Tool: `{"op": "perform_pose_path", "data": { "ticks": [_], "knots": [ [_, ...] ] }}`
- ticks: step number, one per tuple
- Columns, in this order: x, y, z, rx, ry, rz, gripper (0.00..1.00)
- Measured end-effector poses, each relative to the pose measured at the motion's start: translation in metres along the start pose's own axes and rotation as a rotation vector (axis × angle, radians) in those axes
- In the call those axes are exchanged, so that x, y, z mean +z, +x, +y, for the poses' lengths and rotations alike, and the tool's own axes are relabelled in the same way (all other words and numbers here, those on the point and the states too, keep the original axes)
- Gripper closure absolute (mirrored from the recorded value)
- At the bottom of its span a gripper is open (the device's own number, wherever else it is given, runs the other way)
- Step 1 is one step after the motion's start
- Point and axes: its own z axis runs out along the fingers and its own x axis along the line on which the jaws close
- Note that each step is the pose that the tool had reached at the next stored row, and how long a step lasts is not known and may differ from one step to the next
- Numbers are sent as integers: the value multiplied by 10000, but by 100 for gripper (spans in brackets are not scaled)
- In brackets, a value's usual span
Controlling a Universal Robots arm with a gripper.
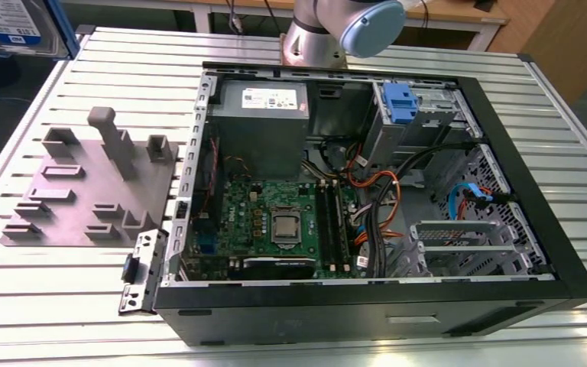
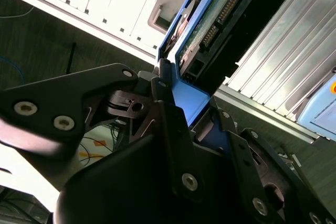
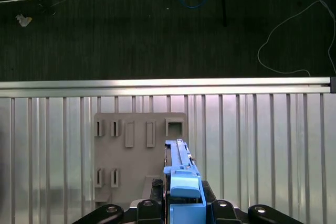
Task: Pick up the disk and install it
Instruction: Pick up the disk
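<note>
Clamped the disk (image 1: 13,27) tight in the closed gripper (image 3: 182,205), high over the grey holder plate (image 1: 79,191). Picked up, not yet put in. Needed a straight line-up with the computer case (image 1: 518,164) beside that plate

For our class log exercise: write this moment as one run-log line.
gripper shut on disk | disk held above grey fixture plate | computer case open

Computer case (image 1: 375,313) stands open-topped; cables (image 1: 385,195) crowd the passage beside the drive cage (image 1: 457,245) at the exterior view's right.
</note>
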Motion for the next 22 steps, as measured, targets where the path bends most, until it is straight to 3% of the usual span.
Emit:
{"op": "perform_pose_path", "data": {
  "ticks": [22],
  "knots": [
    [0, 0, -48, -1, 1, 0, 63]
  ]
}}
